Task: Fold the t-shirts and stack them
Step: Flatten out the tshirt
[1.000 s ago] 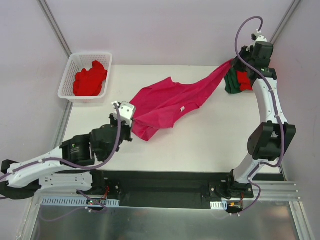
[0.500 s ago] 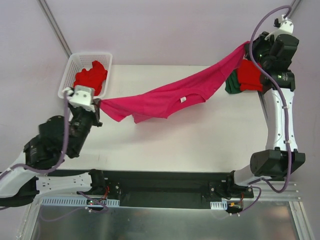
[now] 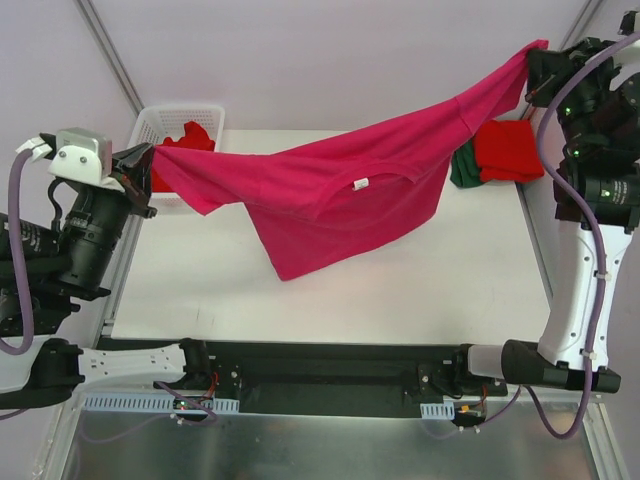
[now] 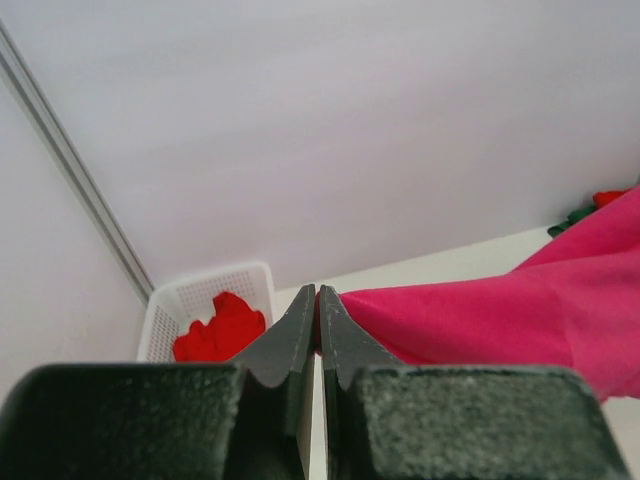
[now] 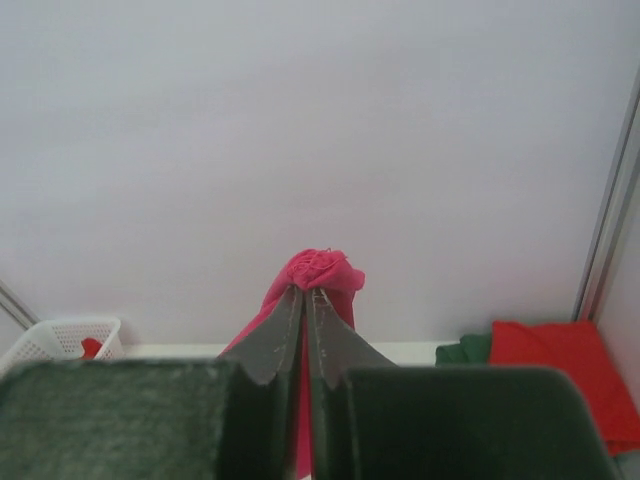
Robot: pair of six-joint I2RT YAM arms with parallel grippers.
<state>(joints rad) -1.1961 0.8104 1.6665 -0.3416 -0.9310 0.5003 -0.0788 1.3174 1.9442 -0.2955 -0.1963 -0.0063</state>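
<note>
Over the pale surface we see, at far left, a white basket holding a red t-shirt. The jaws of our left gripper pinch one end of the magenta t-shirt, which hangs stretched in the air. Further right, a folded red t-shirt lies on a green t-shirt. Above them, the jaws of the right gripper pinch the other end.

We see a white lattice basket at the far left corner of the white table, near a grey metal strut slanting up the pale wall. Along the table's near edge runs a black rail, and a bare metal sheet lies nearer still.
</note>
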